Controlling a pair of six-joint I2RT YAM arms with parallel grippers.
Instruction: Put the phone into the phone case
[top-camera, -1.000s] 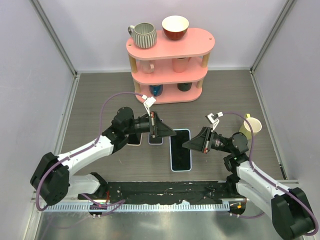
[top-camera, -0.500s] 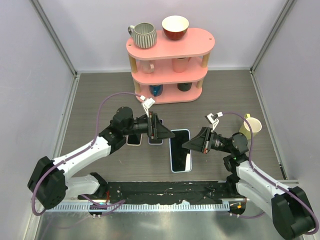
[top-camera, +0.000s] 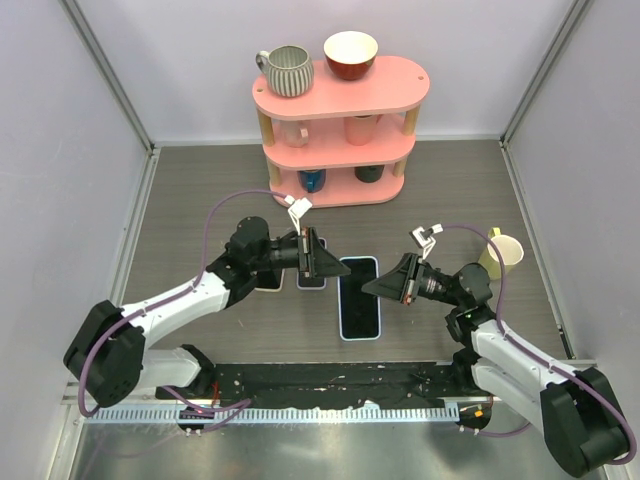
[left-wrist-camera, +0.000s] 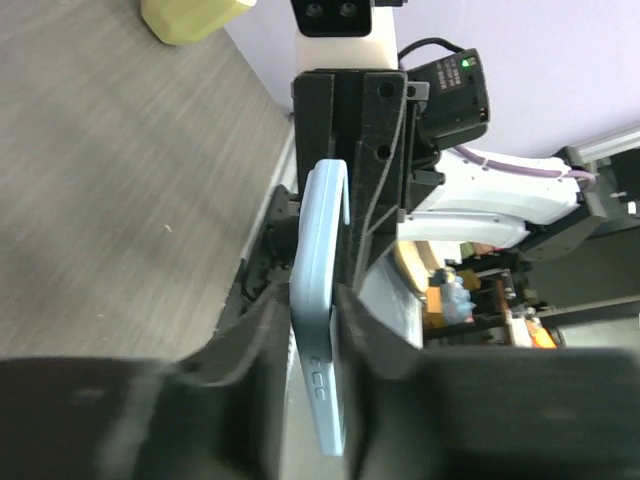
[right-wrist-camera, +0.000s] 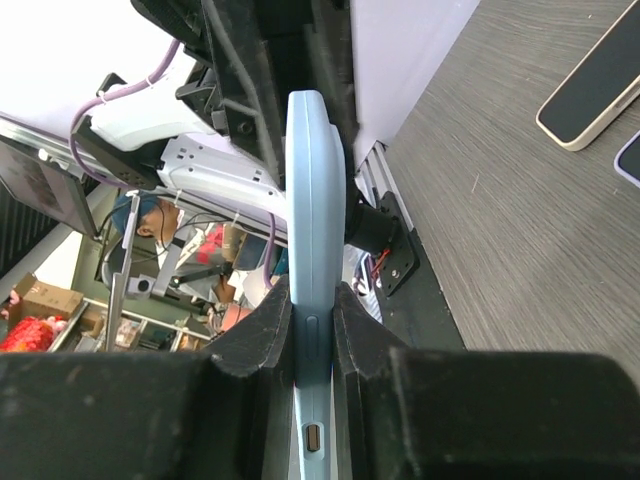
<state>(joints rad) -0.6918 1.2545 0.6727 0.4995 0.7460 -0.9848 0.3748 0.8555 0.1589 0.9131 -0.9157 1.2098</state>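
A light blue phone case (top-camera: 359, 298) with a black phone face showing inside its rim is held flat well above the table's middle. My left gripper (top-camera: 340, 266) is opening at its upper left long edge. My right gripper (top-camera: 373, 288) is shut on its right long edge. In the left wrist view the case (left-wrist-camera: 320, 330) stands edge-on between the fingers of the left gripper (left-wrist-camera: 312, 300). In the right wrist view the case edge (right-wrist-camera: 312, 200), with a side button and a port, is pinched by the right gripper (right-wrist-camera: 312, 300).
Two other phones (top-camera: 268, 279) (top-camera: 312, 279) lie on the table under the left arm; both show in the right wrist view (right-wrist-camera: 590, 85). A yellow mug (top-camera: 502, 255) stands at the right. A pink shelf (top-camera: 340, 135) with cups stands behind.
Both grippers and the cased phone between them have moved slightly down. The right grip stays shut on the case; the left one is opening.
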